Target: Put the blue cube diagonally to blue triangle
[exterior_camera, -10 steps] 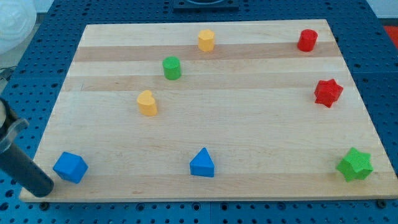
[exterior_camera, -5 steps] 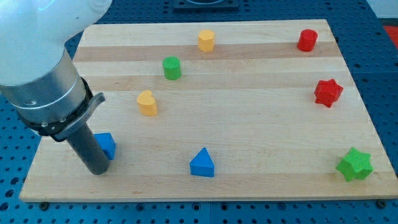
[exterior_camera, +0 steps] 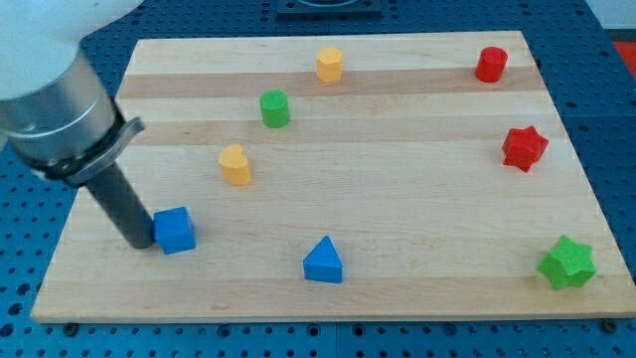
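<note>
— Blue plastic, by the look of it: the blue cube [exterior_camera: 175, 230] sits near the view's lower left of the wooden board [exterior_camera: 397, 199], well to the view's left of the blue triangle [exterior_camera: 323, 261] and a little higher up the view. How will it handle?

— I judge it light, rigid and smooth-sided. On that bare wood it should slide readily and could spin if pushed off-centre.

— Where is my tip?

— My tip [exterior_camera: 139, 245] is on the board touching, or all but touching, the cube's left face, on the side away from the triangle. There are no jaws on this rig, only the straight rod, so nothing opens, closes or clamps; contact is a flat push.

— So where to take it?

— Nowhere to grip. I'd press on the middle of the left face, low down, so the cube goes straight toward the view's right without turning.

— Anything in the way?

— The yellow block [exterior_camera: 236, 165] stands above the cube toward the view's top, apart from it. The green cylinder [exterior_camera: 274, 108] and the red star [exterior_camera: 524, 148] are well clear. The cube needs to end beside a corner of the triangle, not level with it
</note>
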Action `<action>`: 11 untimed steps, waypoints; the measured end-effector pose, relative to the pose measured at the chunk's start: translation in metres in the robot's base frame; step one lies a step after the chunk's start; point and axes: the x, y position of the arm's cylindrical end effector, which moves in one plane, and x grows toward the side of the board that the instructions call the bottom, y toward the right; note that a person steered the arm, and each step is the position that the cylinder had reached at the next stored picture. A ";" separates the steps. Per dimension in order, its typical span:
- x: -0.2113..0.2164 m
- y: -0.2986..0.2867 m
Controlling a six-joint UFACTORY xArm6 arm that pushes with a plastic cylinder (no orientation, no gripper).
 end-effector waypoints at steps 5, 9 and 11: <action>0.001 0.073; -0.008 0.098; -0.016 0.098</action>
